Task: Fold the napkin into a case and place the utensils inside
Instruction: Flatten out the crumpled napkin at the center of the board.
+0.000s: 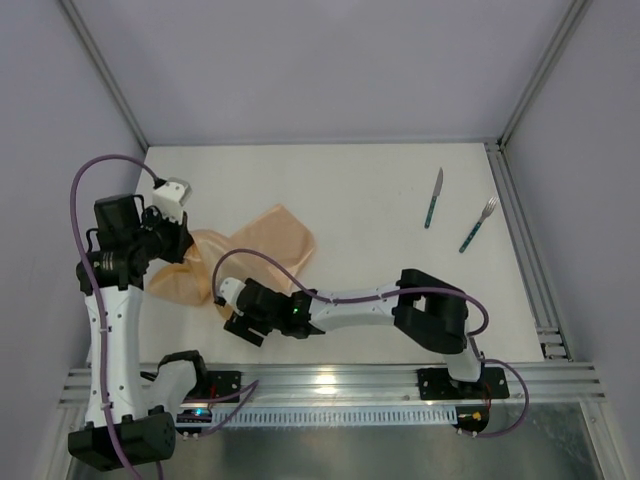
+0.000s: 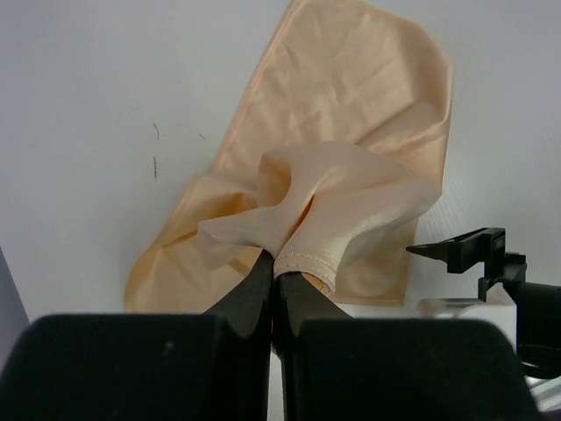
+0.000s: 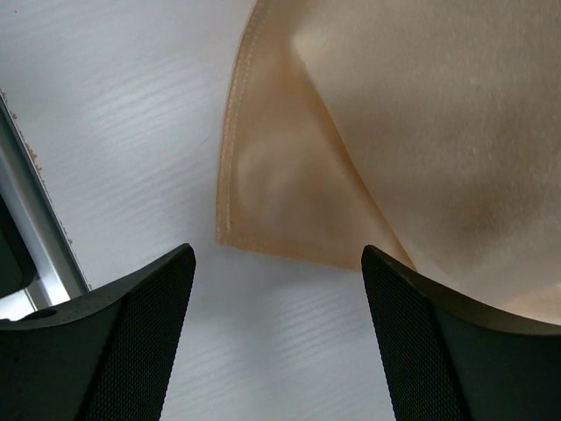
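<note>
The peach-orange napkin lies rumpled on the white table, left of centre. My left gripper is shut on one hemmed edge of the napkin and holds that bunched part up off the surface. My right gripper stands open just short of the napkin's near corner, with bare table between its fingers. The utensils, a knife and a fork with teal-green handles, lie apart at the far right. No folded case shows.
An aluminium rail runs along the near edge and another frame rail borders the table on the right. Purple cables loop over both arms. Grey walls close the back and sides.
</note>
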Tool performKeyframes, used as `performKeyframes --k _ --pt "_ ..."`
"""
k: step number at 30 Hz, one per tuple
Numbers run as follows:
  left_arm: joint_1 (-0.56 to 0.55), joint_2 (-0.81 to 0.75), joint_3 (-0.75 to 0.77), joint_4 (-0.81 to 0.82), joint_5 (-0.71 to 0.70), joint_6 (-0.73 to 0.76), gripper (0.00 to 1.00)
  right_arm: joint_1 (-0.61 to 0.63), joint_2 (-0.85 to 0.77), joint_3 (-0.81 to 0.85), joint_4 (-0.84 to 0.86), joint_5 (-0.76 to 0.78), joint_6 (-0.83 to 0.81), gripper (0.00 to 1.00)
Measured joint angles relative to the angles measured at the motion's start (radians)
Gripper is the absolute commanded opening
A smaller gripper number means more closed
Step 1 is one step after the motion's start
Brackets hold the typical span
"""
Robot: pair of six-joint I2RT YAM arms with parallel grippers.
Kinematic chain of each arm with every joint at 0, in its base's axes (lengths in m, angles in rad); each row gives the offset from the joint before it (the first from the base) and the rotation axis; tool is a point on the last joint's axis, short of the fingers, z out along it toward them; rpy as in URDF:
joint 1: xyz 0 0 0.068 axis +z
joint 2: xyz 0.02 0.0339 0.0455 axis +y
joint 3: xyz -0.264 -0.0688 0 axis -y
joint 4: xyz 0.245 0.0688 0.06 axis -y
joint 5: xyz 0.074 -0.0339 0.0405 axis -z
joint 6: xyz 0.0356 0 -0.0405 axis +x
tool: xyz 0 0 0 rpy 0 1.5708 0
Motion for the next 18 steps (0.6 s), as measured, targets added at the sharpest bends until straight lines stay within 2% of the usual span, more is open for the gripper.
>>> performKeyframes --k 4,7,10,13,14,17,18 --pt "-0.001 0.010 -0.037 0.029 -0.055 -0.021 0.00 0.000 0.092 0.093 -0.026 -0.036 -0.016 0.79" --pt "-0.001 0.011 -0.049 0.045 -0.103 -0.023 0.00 0.000 0.126 0.103 -0.041 -0.066 -0.022 0.78" --pt "-0.001 0.011 -0.065 0.054 -0.136 -0.022 0.00 0.000 0.138 0.113 -0.054 -0.093 -0.029 0.70" --pt "-0.001 0.011 -0.087 0.057 -0.154 -0.021 0.00 0.000 0.166 0.164 -0.092 -0.105 -0.038 0.54" --pt "-0.001 0.011 -0.091 0.056 -0.157 -0.021 0.00 0.000 0.174 0.175 -0.095 -0.105 -0.039 0.36" --pt "0.000 0.011 -0.098 0.056 -0.171 -0.021 0.00 0.001 0.177 0.173 -0.091 -0.103 -0.039 0.04" --pt "0.000 0.011 -0.098 0.057 -0.174 -0.021 0.00 0.001 0.176 0.169 -0.087 -0.098 -0.040 0.04"
